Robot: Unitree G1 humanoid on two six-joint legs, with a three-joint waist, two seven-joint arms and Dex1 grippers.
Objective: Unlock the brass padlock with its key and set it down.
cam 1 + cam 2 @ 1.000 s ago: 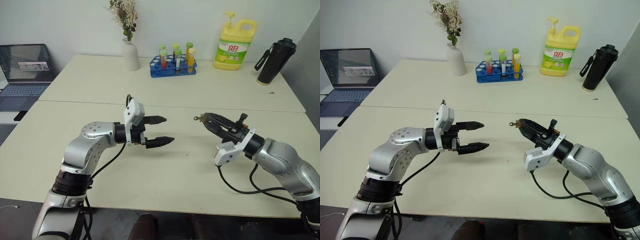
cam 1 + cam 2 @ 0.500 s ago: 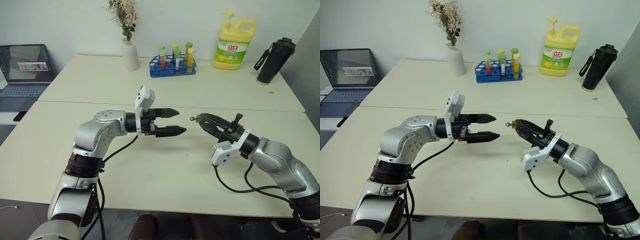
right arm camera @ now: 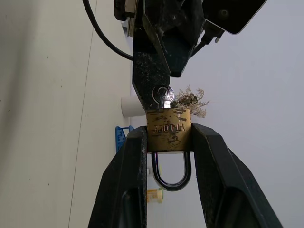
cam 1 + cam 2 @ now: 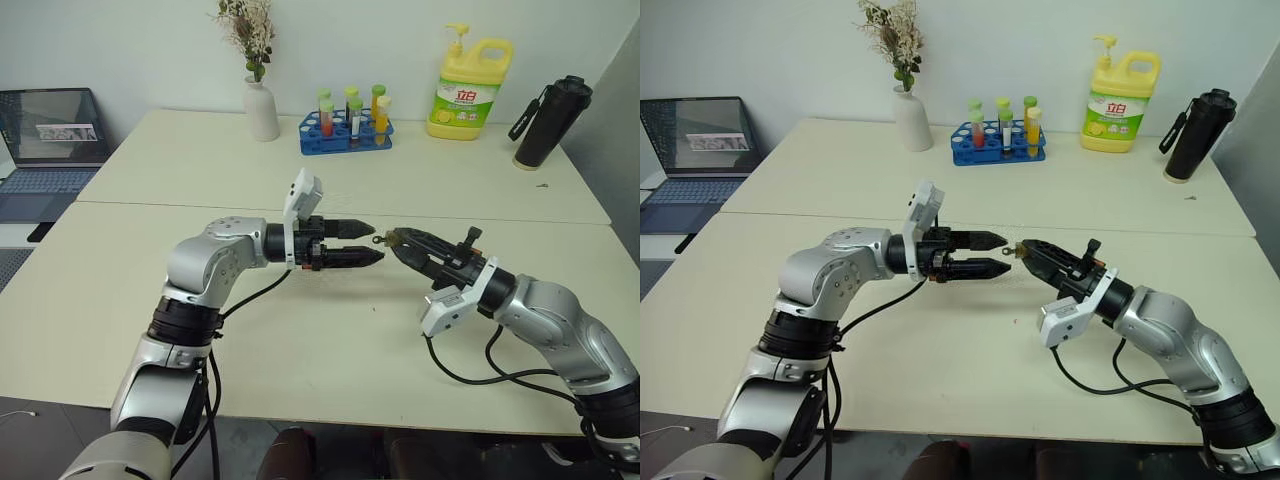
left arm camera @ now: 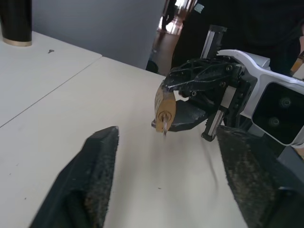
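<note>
My right gripper (image 3: 168,138) is shut on the brass padlock (image 3: 168,129), pinching its body between both fingers. The silvery shackle (image 3: 171,175) hangs back between those fingers. The key (image 3: 163,97) sits in the padlock's keyhole and sticks out towards my left gripper (image 4: 375,242). That gripper is open, level, and points at the padlock (image 5: 164,105); its fingers (image 5: 95,180) stand either side of the key (image 5: 164,127) without touching it. Both hands meet above the middle of the near table (image 4: 330,330).
On the far table stand a white vase with dried flowers (image 4: 261,105), a blue rack of test tubes (image 4: 346,130), a yellow detergent bottle (image 4: 470,85) and a black flask (image 4: 548,120). A laptop (image 4: 48,150) sits at the far left. A seam (image 4: 150,205) divides the two tables.
My left gripper has swung right and a little up until its fingertips flank the key, and its fingers have narrowed. My right gripper, still holding the padlock, has edged slightly left.
</note>
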